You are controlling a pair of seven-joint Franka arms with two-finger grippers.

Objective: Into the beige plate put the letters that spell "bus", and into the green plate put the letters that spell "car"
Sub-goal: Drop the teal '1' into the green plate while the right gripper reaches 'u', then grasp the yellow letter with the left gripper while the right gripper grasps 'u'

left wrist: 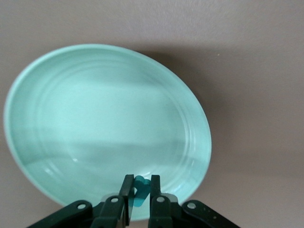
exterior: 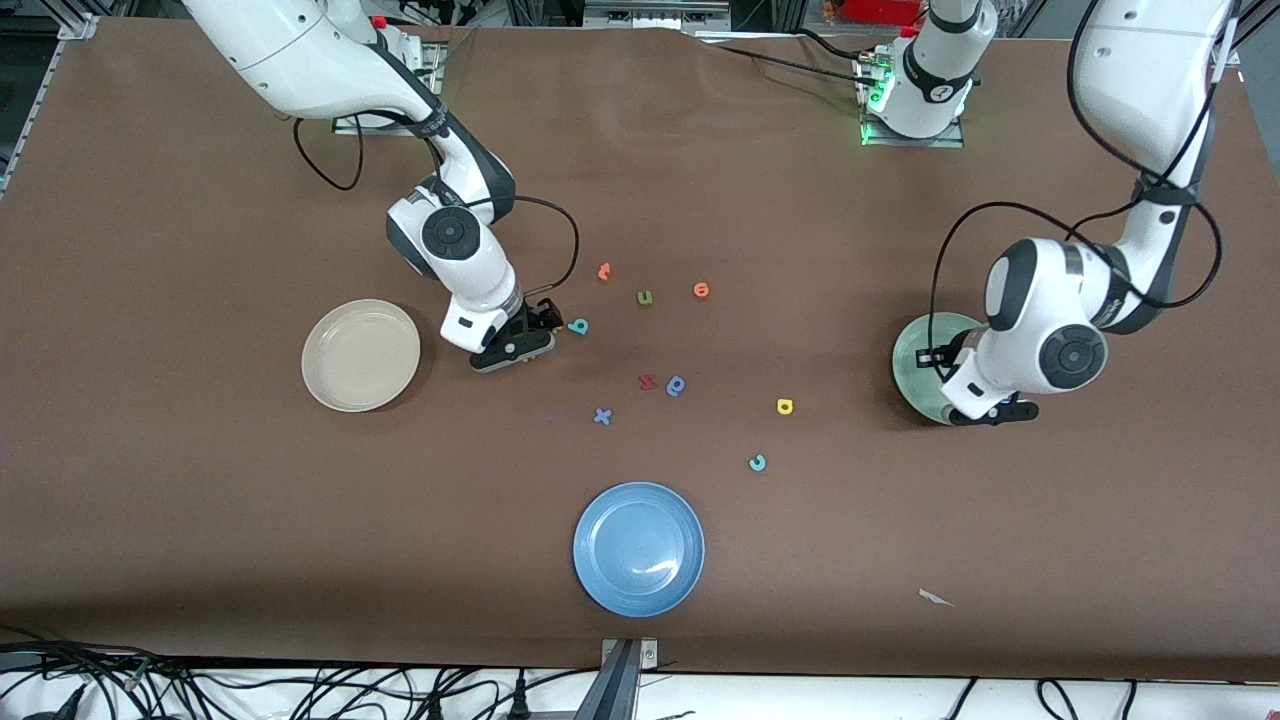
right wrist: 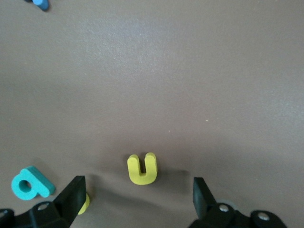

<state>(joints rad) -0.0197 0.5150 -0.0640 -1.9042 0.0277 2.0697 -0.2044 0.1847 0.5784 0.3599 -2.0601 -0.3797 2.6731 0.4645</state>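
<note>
Left hand (left wrist: 139, 197) over green plate (left wrist: 71, 118), pinching teal letter (left wrist: 139, 190); release next. Right hand (right wrist: 137, 199) spread wide over yellow u (right wrist: 142, 169) near table middle; descend, close. Beige plate (exterior: 361, 355) bare.

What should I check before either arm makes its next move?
1. Left claw shut on a teal letter: ok.
2. Left claw over the green plate, ready to release: ok.
3. Which teal letter it holds, r or c: cannot tell.
4. Right claw open, with the yellow u on the table between its fingers: ok.
5. Teal b lies clear of the right claw's fingers: ok, but close beside one.
6. Beige plate holds any letters yet: not ok, it looks bare.
</note>
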